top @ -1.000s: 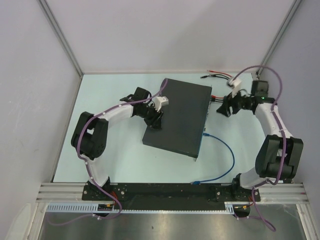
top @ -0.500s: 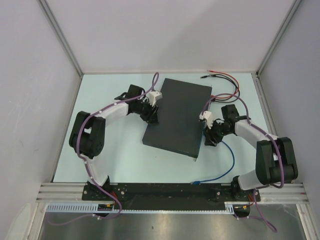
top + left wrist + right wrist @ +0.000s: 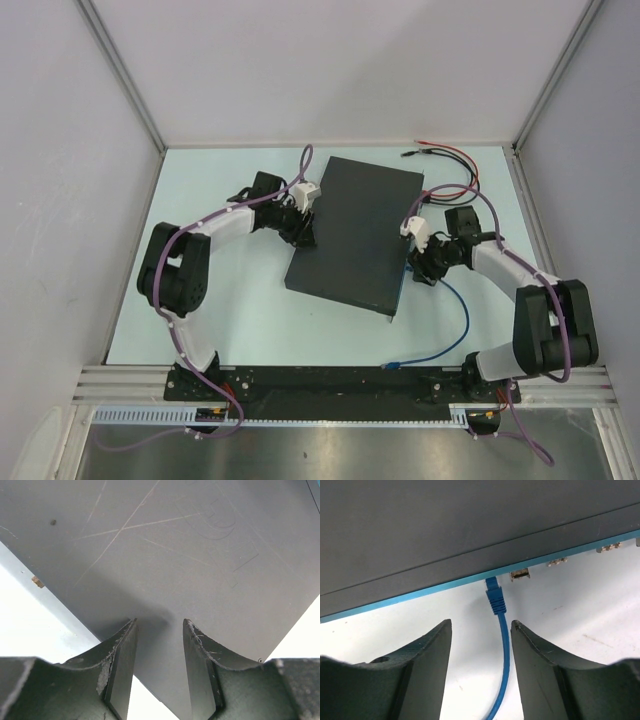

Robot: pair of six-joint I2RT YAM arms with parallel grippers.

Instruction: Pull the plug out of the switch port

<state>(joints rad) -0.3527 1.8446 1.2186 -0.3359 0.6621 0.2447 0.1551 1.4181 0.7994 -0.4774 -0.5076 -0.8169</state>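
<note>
1. At the bluish edge of the switch, the right gripper, swung in from the far corner within the last second, now lines up on the blue plug.
2. Its jaws stand open. The plug sits just ahead, centred between them, seated and ungripped.
3. Across the switch, the left gripper, narrowly open, rests on the lid, apparently bracing it.

In the right wrist view, we see only part of the switch, which runs off the top, left and right edges. The front end of the plug is hidden inside the switch, and the blue cable leaves by the bottom edge. From above, the plug shows as a small blue bit beside the right gripper. In the left wrist view, we cannot tell whether the fingers of the left gripper touch the switch.
</note>
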